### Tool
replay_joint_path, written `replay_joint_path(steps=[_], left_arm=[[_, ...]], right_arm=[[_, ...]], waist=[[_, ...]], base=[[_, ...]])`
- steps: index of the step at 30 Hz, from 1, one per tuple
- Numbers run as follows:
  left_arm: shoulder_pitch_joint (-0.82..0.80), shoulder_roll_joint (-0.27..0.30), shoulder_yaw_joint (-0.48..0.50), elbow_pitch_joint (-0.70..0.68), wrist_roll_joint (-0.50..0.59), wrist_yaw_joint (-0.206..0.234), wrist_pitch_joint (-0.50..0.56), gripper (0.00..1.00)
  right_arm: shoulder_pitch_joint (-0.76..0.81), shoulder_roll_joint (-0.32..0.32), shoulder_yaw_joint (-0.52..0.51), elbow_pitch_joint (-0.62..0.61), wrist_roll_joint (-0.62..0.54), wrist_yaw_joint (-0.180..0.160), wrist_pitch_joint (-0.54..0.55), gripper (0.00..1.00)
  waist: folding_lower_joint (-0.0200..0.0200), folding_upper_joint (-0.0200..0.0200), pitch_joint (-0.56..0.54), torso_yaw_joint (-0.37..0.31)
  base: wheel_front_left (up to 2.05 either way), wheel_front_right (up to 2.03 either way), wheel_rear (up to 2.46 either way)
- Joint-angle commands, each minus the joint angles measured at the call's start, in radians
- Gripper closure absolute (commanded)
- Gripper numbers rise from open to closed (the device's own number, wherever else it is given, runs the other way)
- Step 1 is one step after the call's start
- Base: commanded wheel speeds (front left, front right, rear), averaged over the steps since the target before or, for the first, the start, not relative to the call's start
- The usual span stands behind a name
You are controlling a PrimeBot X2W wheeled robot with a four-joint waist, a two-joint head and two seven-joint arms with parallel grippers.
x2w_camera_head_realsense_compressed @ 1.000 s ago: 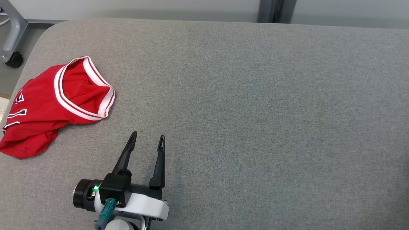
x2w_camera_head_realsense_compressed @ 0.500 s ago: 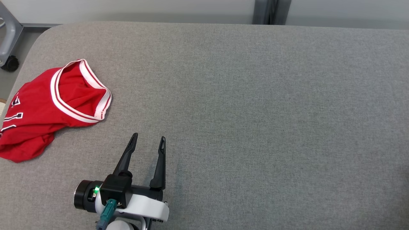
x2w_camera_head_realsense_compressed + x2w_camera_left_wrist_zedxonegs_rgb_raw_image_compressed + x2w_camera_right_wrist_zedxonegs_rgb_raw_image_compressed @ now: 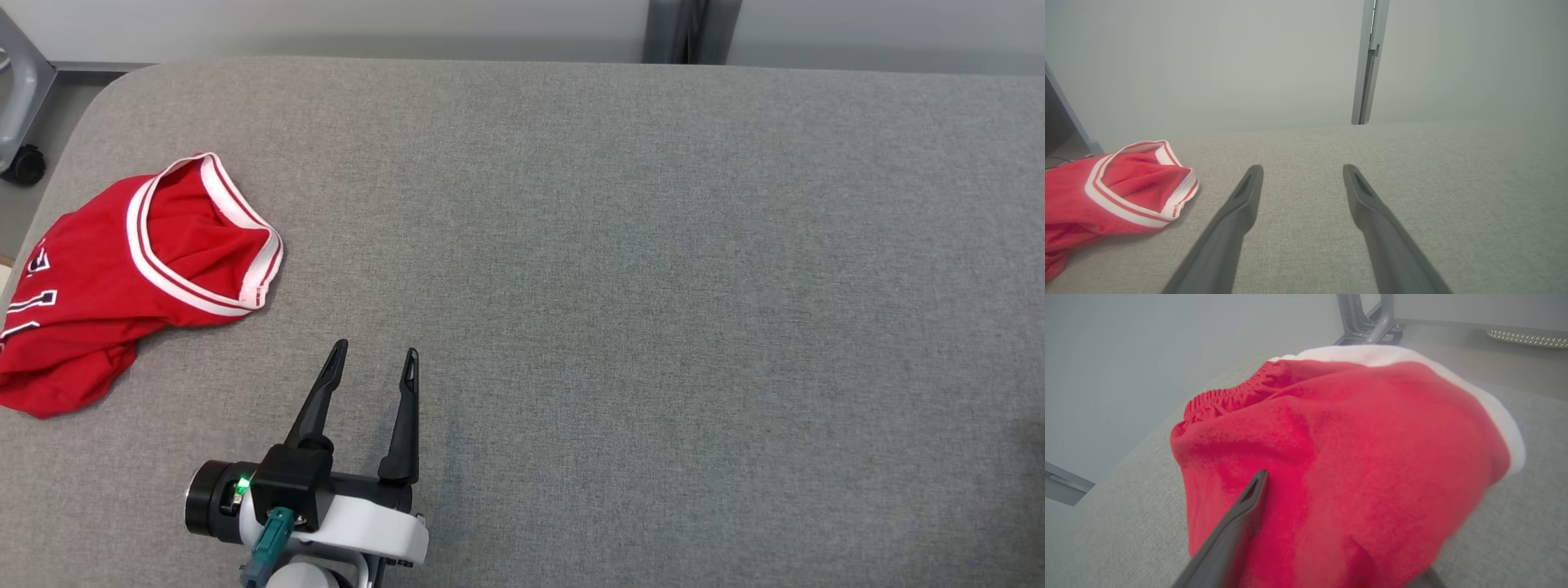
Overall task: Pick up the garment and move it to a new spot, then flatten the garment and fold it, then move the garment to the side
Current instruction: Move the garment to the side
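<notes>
Grey woven tabletop [image 3: 653, 286], padded, rounded corner at far left; pale wall behind, caster frame [image 3: 20, 122] off that corner.

Red sports garment [image 3: 122, 278] sits crumpled at the left edge of the tabletop. White-and-red trimmed opening faces the middle; black-and-white lettering shows on the side nearest the edge.

Your left pincer [image 3: 375, 349] is well above bare fabric, fingers spread wide, nothing between them. Its wrist view confirms this: empty gap, cloth off to the left [image 3: 1118, 192].

Key relation: the garment lies ahead and to the left of the left pincer, near but not touching. Its long axis runs diagonally, from the trimmed opening down to the bunched end at the edge. The opening's rim is the closest part.

Your right pincer [image 3: 1306, 490] is hard up against another red garment [image 3: 1351, 457]. One finger [image 3: 1245, 506] lies along it; the other is mostly buried under the fold. Fingers look parted, not pinching. No fabric is caught.

Judgement: on that evidence the left arm is the nearer to the garment at the left edge. Folding not yet begun; the cloth is unflattened.
</notes>
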Motion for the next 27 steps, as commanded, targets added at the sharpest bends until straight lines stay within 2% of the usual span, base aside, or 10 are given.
replay_joint_path(steps=[1, 13, 20, 27], left_arm=[[-0.004, 0.004, 0.005, 0.002, 0.000, -0.003, -0.004, 0.00], [0.016, 0.004, 0.022, 0.010, -0.003, -0.002, -0.004, 0.00], [0.047, 0.004, 0.047, 0.009, -0.007, 0.006, -0.004, 0.00], [0.061, 0.004, 0.057, 0.005, -0.011, 0.005, -0.004, 0.00]], right_arm=[[-0.008, -0.001, -0.006, 0.003, -0.011, 0.000, -0.001, 0.00], [0.016, 0.051, -0.064, -0.060, -0.121, 0.000, -0.001, 0.00], [0.056, 0.088, -0.126, -0.041, -0.235, 0.000, 0.021, 0.00], [0.041, 0.115, -0.140, -0.044, -0.265, 0.000, 0.026, 0.00]], waist=[[0.0000, 0.0000, -0.004, -0.001], [0.0000, 0.0000, -0.085, -0.020], [0.0000, 0.0000, -0.144, -0.052], [0.0000, 0.0000, -0.173, -0.077]], base=[[0.00, 0.00, 0.00], [0.00, 0.00, 0.00], [0.00, 0.00, 0.00], [0.00, 0.00, 0.00]])
